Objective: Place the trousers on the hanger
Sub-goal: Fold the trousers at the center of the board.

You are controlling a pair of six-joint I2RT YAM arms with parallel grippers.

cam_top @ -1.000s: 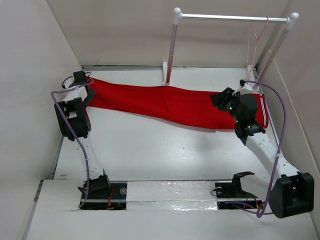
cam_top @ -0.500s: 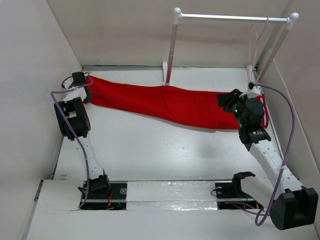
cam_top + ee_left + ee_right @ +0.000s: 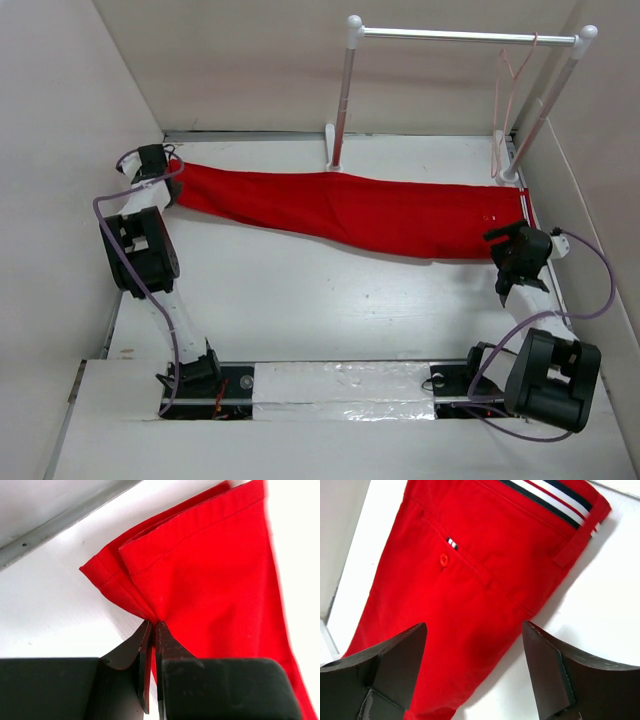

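Two sets: left jaws pinch a cuff of the trousers [image 3: 215, 580], right jaws spread wide, holding nothing.

White worktop [image 3: 330, 300], matte, a few small marks. Plain off-white panels enclose it: back wall [image 3: 250, 60], left wall [image 3: 60, 150], right wall [image 3: 608, 150]. Grey metal strip [image 3: 250, 135] along the worktop's far edge. Clothes rack [image 3: 460, 36] at the far right: two white posts, silver bar on top. Glossy tape strip [image 3: 340, 385] along the near edge. Light even, shadows soft.
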